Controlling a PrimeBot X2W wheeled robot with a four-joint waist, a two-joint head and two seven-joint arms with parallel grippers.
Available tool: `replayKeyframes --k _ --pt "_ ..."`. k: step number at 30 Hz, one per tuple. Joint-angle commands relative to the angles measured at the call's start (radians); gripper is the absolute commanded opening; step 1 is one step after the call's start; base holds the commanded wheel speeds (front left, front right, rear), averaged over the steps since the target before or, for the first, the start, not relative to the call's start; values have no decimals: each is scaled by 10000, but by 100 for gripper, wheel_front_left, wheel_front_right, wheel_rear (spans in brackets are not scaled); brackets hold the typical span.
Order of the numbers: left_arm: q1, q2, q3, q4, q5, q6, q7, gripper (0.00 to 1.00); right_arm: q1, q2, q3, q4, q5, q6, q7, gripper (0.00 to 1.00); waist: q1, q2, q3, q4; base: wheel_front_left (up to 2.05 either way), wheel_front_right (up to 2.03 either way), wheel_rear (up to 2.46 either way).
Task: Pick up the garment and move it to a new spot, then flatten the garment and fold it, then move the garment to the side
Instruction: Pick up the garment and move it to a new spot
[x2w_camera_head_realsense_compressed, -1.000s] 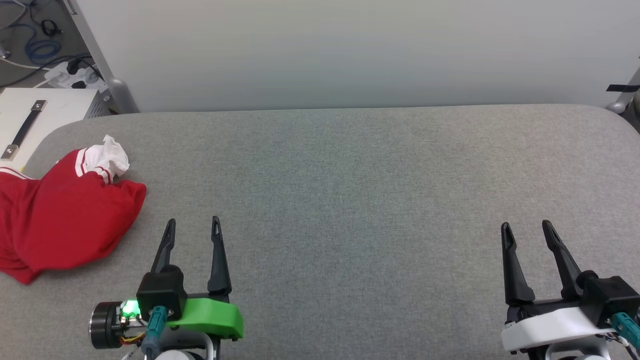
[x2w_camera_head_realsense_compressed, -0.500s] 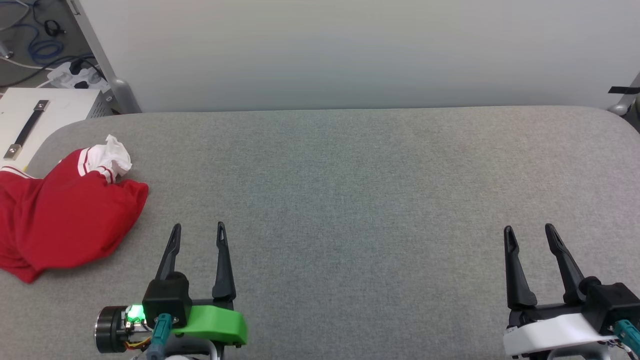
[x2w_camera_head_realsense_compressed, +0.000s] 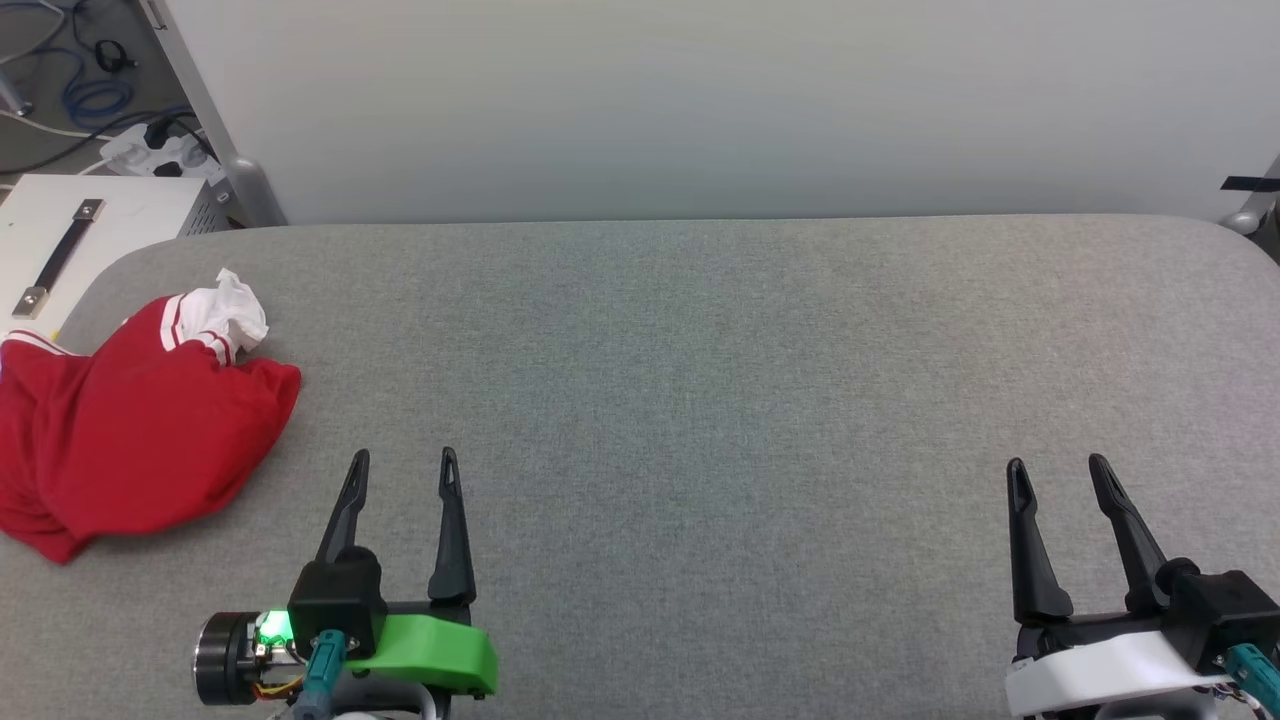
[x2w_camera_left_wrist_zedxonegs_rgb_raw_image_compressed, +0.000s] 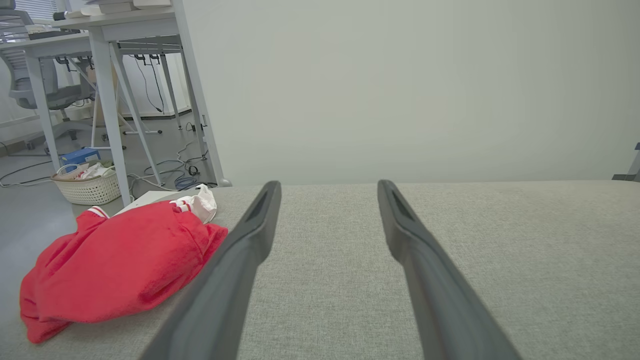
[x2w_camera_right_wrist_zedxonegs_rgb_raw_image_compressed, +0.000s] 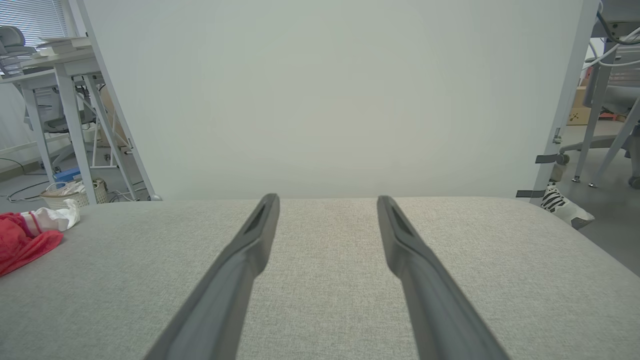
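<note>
Fingers of the left gripper (x2w_camera_head_realsense_compressed: 404, 458) stand apart, empty, well above the grey table (x2w_camera_head_realsense_compressed: 700, 380). The right gripper (x2w_camera_head_realsense_compressed: 1057, 464) is likewise spread and empty, well apart towards the table's right end. The pick-up looks to be the step in hand: the left arm should swing to its own left, come down on a thick fold and pinch cloth only, not the table cover. The garment (x2w_camera_head_realsense_compressed: 140, 430) lies crumpled at the table's left end, near the left gripper, ahead and left of it.

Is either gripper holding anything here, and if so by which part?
Nothing is held. Left gripper and right gripper are open over the table; the garment lies apart.
</note>
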Motion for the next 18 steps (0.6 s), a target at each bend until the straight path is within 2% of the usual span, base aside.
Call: replayKeyframes --k 1,13,18 --pt "87 -47 -7 51 -38 -13 -59 100 95 19 2 30 -43 -7 -93 100 0 0 1 5 0 0 0" --pt "79 -47 2 133 0 -5 -59 100 107 19 49 16 -32 -7 -93 100 0 0 38 92 0 0 0" --pt "-12 -47 4 174 9 1 -59 100 94 19 78 -3 -56 -7 -93 100 0 0 106 344 0 0 0"
